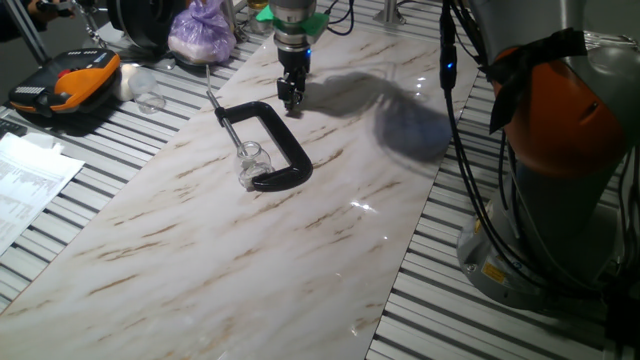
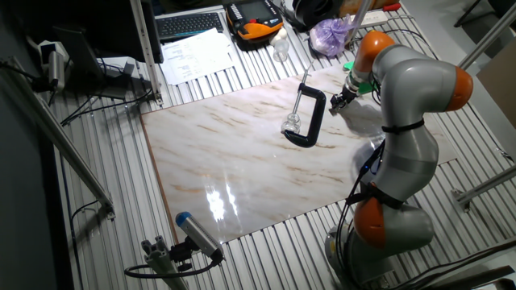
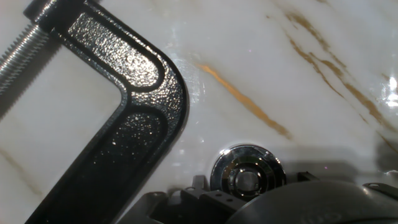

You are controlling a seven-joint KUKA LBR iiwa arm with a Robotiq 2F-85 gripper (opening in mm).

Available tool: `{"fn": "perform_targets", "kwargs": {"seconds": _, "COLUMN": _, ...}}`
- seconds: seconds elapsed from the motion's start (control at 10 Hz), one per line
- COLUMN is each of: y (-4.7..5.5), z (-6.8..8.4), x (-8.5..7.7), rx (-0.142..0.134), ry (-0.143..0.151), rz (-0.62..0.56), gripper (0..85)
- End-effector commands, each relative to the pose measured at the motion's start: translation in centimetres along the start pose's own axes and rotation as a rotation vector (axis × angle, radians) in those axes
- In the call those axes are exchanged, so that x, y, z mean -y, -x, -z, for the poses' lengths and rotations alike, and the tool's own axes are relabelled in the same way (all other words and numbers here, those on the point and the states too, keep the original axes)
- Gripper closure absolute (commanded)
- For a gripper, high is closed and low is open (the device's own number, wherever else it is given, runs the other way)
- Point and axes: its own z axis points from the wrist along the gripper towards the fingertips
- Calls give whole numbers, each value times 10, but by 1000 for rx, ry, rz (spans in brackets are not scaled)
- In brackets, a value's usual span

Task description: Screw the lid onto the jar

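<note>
Hovering low over the marble tabletop [image 1: 300,250], the gripper [image 1: 291,100] points straight down just beyond the bend of the black C-clamp [image 1: 285,150]. In the hand view the lid [image 3: 247,174] lies flat on the marble directly beneath the hand, shiny face up, just beside the clamp's curved frame but apart from it. Finger hardware crowds the bottom edge of that view; the fingers are spread open, and no contact with the lid is visible.

The jar [image 1: 250,158] stands upright inside the clamp's opening, at the far jaw from the gripper, apparently held between screw pad and frame. Its mouth is uncovered.

Judgement: the task is at the pick-up stage; the lid is not yet secured. The deciding relation is vertical: the lid sits almost straight below the hand, so the next move calls for closing the fingers on it. The jar then stands upright in the clamp's opening, toward its screw end.
</note>
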Motion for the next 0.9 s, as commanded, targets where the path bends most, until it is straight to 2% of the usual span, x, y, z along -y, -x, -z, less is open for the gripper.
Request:
{"fn": "perform_targets", "kwargs": {"seconds": 0.0, "y": 0, "z": 0, "x": 0, "rx": 0, "ry": -1, "rz": 1, "gripper": 170}}
{"fn": "perform_targets", "kwargs": {"seconds": 0.1, "y": 0, "z": 0, "x": 0, "rx": 0, "ry": -3, "rz": 1, "gripper": 340}}
{"fn": "perform_targets", "kwargs": {"seconds": 0.6, "y": 0, "z": 1, "x": 1, "rx": 0, "ry": -7, "rz": 4, "gripper": 340}}
{"fn": "perform_targets", "kwargs": {"seconds": 0.8, "y": 0, "z": 6, "x": 2, "rx": -2, "ry": -10, "rz": 7, "gripper": 340}}
